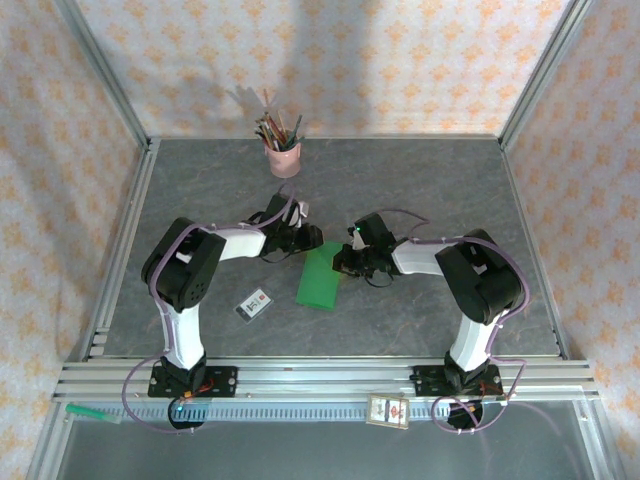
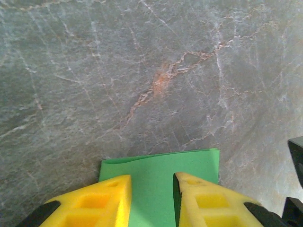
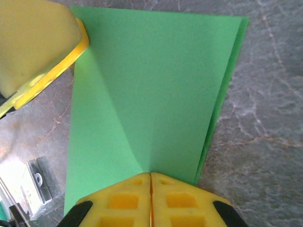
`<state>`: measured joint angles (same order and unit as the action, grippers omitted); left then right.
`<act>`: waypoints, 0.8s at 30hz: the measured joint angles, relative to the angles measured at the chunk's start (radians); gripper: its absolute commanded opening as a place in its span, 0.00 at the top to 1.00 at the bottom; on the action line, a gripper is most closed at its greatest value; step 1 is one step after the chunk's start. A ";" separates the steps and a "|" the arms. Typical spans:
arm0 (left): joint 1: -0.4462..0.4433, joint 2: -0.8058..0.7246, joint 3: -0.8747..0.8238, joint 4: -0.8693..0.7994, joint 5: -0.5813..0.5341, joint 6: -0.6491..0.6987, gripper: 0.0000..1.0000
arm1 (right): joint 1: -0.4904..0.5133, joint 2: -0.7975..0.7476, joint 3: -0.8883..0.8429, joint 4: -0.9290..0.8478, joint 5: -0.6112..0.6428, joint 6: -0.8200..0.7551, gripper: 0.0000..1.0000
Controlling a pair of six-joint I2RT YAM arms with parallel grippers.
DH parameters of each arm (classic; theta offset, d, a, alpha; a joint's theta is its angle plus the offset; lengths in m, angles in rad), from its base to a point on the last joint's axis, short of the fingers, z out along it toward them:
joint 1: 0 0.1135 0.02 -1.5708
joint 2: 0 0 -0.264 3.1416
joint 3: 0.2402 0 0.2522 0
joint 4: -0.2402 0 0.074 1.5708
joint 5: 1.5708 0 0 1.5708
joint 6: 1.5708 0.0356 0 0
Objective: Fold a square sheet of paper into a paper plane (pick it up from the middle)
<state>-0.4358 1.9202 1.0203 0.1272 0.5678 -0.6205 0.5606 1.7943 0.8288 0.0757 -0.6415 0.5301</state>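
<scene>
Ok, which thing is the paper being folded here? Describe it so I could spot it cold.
On the grey marbled table, look to the middle, where the left gripper and the right gripper meet. The green sheet sits there as a folded oblong. Its plain bright green sets it apart from the small white card to its left and the pink pencil cup at the far edge.

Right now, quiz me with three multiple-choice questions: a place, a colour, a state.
1. Where is the pink pencil cup? A) far centre B) by the right arm's base C) on the paper
2. What colour is the folded sheet of paper? A) white B) green C) pink
3. How is the right gripper? A) wide open B) shut on the sheet's edge C) holding a pencil
Answers: A, it stands far back, centred; B, bright green in each view; B, its fingers meet on the edge.
</scene>
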 measured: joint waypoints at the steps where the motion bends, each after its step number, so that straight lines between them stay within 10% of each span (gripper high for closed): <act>1: 0.000 0.000 0.000 0.006 0.005 -0.001 0.67 | 0.000 0.000 0.000 0.000 0.000 0.000 0.92; 24: 0.031 0.032 0.033 0.016 0.004 -0.003 0.67 | 0.000 0.000 0.000 0.000 0.002 -0.003 0.92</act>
<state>-0.4053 1.9518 1.0534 0.1436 0.5720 -0.6231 0.5606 1.7943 0.8288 0.0753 -0.6395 0.5266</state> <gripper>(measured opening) 0.331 0.083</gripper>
